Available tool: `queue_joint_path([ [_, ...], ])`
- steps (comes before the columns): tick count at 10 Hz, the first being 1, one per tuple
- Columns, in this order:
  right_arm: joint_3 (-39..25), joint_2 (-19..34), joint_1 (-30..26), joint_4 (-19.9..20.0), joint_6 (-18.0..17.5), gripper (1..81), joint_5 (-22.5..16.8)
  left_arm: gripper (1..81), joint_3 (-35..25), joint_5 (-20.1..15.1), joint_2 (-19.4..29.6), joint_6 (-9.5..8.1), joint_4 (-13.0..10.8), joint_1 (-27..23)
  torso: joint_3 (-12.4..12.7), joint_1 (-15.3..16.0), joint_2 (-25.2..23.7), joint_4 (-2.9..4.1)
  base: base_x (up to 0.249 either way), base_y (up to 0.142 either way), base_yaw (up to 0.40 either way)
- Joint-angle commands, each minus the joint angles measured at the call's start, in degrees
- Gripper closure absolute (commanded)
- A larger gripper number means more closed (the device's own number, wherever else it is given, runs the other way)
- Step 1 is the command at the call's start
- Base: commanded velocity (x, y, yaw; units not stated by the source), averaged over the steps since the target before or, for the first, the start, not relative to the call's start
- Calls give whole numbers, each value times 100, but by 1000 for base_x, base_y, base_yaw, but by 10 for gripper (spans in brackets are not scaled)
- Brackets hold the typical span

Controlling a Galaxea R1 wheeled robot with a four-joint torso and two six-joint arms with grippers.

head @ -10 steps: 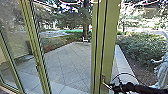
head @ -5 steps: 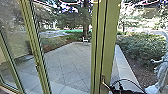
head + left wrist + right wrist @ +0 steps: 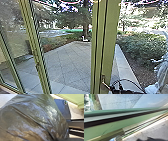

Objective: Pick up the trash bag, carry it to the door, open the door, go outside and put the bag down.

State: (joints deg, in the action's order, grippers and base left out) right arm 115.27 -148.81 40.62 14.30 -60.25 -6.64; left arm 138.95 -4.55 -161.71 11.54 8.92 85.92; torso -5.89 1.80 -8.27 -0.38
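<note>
The trash bag [image 3: 33,117], dark, shiny and creased, looms large right before the camera in the left wrist view. At the lower right of the head view, my right gripper [image 3: 113,90] is beside the handle [image 3: 104,80] on the door's green frame [image 3: 110,45]; whether it touches the handle I cannot tell. A long stretch of green door frame [image 3: 114,123] crosses the right wrist view at a slant.
Through the glass lies a paved terrace [image 3: 67,65], with a tree [image 3: 86,22] behind it and bushes [image 3: 142,47] to the right. Another narrow green post [image 3: 36,52] stands at left. A pale shape [image 3: 161,76] shows at the right edge.
My right arm has dropped lower beside the door handle, mostly in the first half second. The door frame stands where it was.
</note>
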Motion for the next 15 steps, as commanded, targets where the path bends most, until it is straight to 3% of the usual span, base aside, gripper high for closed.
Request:
queue_joint_path([
  [1, -112, -143, -233, -32, -92, 10, -1226, 811, -26, -371, 86, -12, 57, -272, -353, 0, 2, 0, 0, 0, 0],
  [4, -94, -116, -321, -32, -84, 10, -1120, 811, -25, -371, 103, -21, 66, -264, -801, -2, -2, -2, 0, 0, 0],
  [6, 29, -55, -435, -32, -75, 10, -1120, 811, -25, -371, 112, -21, 66, -264, -655, -11, -7, -7, 0, 0, 0],
  [15, 503, -73, -787, -32, -57, 10, -1032, 811, -25, -486, 138, -21, 57, -212, -706, -35, -20, -13, 44, 0, 0],
])
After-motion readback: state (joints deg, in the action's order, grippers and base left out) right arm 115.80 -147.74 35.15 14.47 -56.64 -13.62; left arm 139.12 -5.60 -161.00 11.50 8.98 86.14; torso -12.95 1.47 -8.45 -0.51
